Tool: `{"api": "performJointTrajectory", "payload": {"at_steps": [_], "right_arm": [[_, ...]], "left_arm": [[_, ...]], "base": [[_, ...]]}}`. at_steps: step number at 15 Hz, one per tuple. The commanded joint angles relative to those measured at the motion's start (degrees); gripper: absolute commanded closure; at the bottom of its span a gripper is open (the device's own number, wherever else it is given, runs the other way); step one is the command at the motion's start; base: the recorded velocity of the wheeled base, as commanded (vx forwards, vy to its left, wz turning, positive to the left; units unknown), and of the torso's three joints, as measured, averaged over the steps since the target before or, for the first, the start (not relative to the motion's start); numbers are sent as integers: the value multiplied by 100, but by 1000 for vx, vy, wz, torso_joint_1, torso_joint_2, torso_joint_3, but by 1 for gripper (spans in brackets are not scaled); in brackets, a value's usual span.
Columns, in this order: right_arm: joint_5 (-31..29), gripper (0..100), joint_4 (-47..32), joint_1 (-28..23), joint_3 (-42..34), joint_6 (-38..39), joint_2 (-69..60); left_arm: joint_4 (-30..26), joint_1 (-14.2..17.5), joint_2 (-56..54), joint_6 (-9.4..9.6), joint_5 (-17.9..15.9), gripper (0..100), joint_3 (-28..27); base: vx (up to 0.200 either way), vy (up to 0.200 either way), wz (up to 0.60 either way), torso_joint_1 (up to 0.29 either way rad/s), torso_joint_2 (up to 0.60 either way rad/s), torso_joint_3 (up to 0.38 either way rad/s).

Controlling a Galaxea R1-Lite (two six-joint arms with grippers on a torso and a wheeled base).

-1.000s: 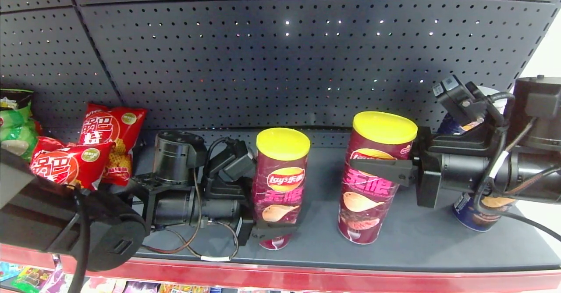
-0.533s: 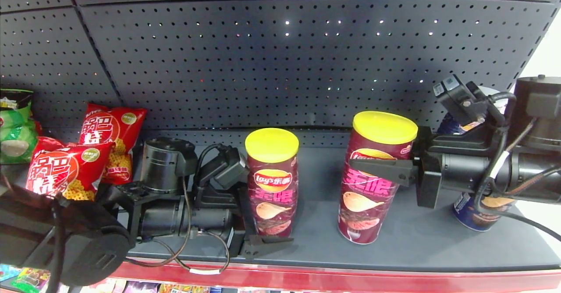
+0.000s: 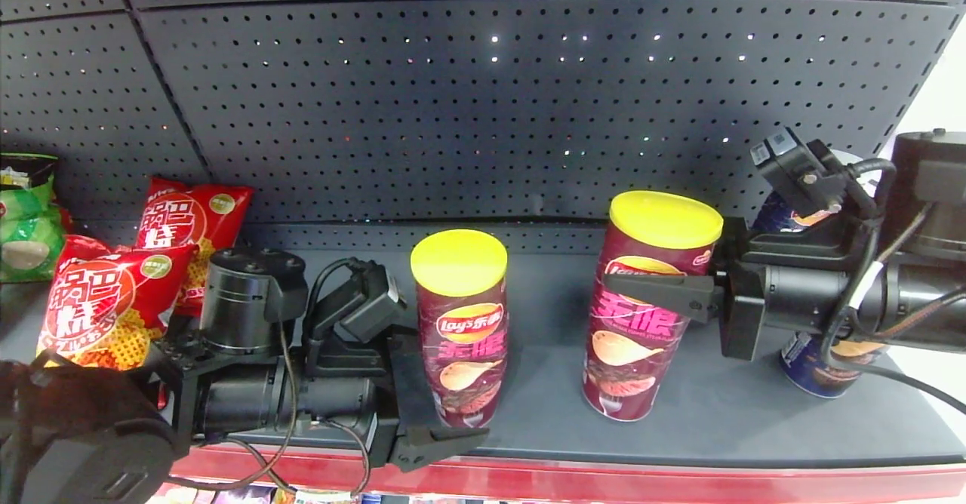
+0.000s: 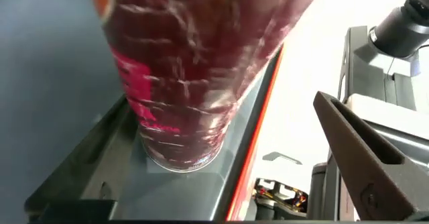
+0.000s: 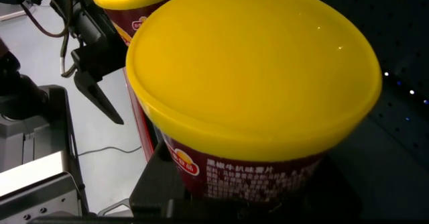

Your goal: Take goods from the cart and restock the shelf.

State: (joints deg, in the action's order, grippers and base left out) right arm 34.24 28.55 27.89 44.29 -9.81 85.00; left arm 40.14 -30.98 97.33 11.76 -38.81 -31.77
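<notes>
- Dark pegboard [image 3: 483, 112] backs the grey shelf [image 3: 543, 413], and its red lip runs just below my left gripper
- Between the fingers of my left gripper [image 3: 449, 410], out toward their tips, the left can [image 3: 462, 330] stands on the shelf deck with its long axis vertical and its yellow lid up
- Those left jaws are spread wide. The outer finger [image 4: 365, 170] lies along the shelf lip, clear of the can wall, and the other runs behind the can. Neither seems to press it, so I judge this can set down and free
- To leave it, I reckon that arm must draw straight back along the line of its own fingers. A sideways drift would put a finger against a tall, narrow can that tips easily
- Inside my right gripper [image 3: 649, 281] sits the right can [image 3: 653, 308], also lid up but leaning slightly, with its base down at the deck
- My right jaws are clamped on it high up, just under the lid, with the near finger [image 3: 656, 293] lying across the label and touching it. I cannot tell whether the base bears full weight yet
- The right can lies beyond my left fingertips, well apart from the left can, so only my right arm has it in reach
- A blue can [image 3: 819, 372] stands behind my right wrist, and red snack bags [image 3: 192, 225] lie behind my left wrist
</notes>
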Motion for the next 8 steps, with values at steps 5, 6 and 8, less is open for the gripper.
{"api": "performJointTrajectory", "payload": {"at_steps": [5,6,8], "right_arm": [[3,100,1,-3,-8,-3,-54],[3,100,1,6,1,-3,-45],[3,100,1,6,10,-3,-19]], "left_arm": [[-7,496,-47,-34,331,0,276],[-7,654,-39,-34,331,0,356],[2,821,-91,-25,304,0,514]], "base": [[0,0,0,0,0,0],[0,0,0,0,0,0],[0,0,0,0,0,0]]}}
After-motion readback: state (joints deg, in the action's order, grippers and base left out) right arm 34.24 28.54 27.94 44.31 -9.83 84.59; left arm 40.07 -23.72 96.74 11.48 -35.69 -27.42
